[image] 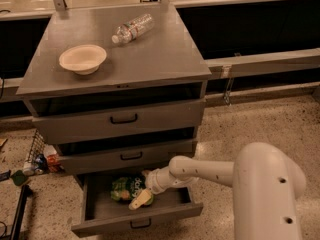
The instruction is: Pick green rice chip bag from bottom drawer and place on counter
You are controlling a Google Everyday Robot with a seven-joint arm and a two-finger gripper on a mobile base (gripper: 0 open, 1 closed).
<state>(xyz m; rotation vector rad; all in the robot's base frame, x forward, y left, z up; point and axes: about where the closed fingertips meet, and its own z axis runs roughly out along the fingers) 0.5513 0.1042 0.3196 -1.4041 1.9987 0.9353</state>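
The green rice chip bag (123, 188) lies inside the open bottom drawer (165, 215), left of its middle. My gripper (140, 198) reaches down into the drawer from the right; its pale tip rests at the bag's right edge, partly over it. The white arm runs back to a large elbow at the lower right. The counter (160, 54) is the grey top of the cabinet, above the two shut upper drawers.
A cream bowl (82, 59) and a clear plastic bottle (132, 28) lie on the counter. A wire rack with cans (37, 159) stands on the floor left of the cabinet. A long ledge with dark panels (265, 59) runs behind on the right.
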